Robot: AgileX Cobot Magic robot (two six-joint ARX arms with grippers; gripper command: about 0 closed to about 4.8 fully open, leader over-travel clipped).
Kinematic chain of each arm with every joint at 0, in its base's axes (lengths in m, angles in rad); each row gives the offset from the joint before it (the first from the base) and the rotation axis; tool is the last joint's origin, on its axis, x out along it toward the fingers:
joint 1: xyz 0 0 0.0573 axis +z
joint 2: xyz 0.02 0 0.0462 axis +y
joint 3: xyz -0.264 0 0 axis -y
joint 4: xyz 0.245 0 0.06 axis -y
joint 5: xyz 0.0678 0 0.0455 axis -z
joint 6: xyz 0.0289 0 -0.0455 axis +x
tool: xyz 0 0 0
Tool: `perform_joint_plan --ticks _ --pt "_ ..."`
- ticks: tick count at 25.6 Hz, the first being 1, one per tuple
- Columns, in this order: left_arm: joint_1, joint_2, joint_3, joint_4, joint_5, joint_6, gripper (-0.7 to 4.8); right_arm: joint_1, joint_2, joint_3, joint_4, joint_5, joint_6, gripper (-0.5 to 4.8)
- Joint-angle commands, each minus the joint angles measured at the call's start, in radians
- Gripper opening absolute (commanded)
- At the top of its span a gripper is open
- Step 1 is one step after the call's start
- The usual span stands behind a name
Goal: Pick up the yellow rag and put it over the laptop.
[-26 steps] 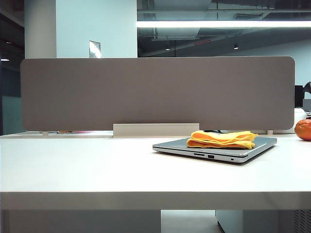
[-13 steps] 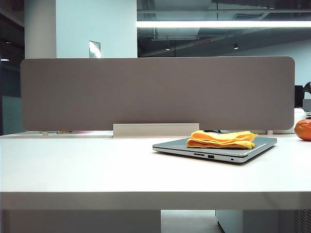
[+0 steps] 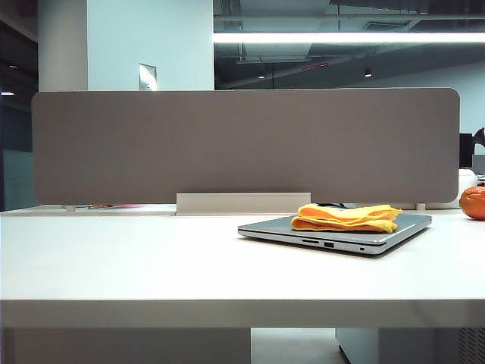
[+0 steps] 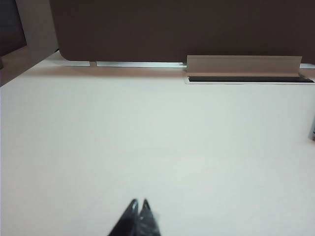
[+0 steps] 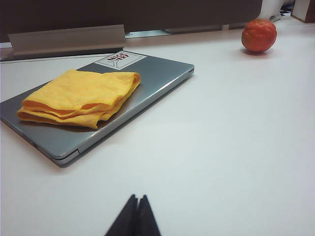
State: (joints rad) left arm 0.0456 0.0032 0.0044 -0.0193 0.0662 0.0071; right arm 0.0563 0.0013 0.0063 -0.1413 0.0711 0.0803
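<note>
The folded yellow rag (image 3: pixel 346 217) (image 5: pixel 81 97) lies on the shut lid of the silver-grey laptop (image 3: pixel 333 234) (image 5: pixel 157 81), which rests flat on the white table at the right of the exterior view. My right gripper (image 5: pixel 138 198) is shut and empty, low over bare table well short of the laptop's near corner. My left gripper (image 4: pixel 139 202) is shut too, with nothing in it, over bare white table; only a sliver of the laptop's edge (image 4: pixel 312 129) shows in its view. Neither gripper appears in the exterior view.
A round orange fruit-like object (image 3: pixel 474 202) (image 5: pixel 259 35) sits at the far right of the table. A grey partition panel (image 3: pixel 242 144) with a white foot bracket (image 3: pixel 242 203) (image 4: pixel 243 66) closes off the table's back edge. The table's front edge (image 3: pixel 242 311) runs across the exterior view.
</note>
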Motion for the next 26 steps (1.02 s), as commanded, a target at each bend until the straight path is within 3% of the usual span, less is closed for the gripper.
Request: perform_joint_plan --ticks 1,7,26 --pt "-0.001 0.001 0.003 0.014 0.002 0.004 -0.06 0.0 -0.002 -0.004 0.011 0.002 -0.003 -0.01" --pt "-0.001 0.001 0.003 0.015 0.081 0.008 -0.06 0.0 -0.002 -0.004 0.01 0.002 -0.003 -0.01" --pt "-0.001 0.001 0.003 0.012 0.08 0.0 -0.06 0.0 -0.002 -0.004 0.011 0.002 -0.003 -0.01"
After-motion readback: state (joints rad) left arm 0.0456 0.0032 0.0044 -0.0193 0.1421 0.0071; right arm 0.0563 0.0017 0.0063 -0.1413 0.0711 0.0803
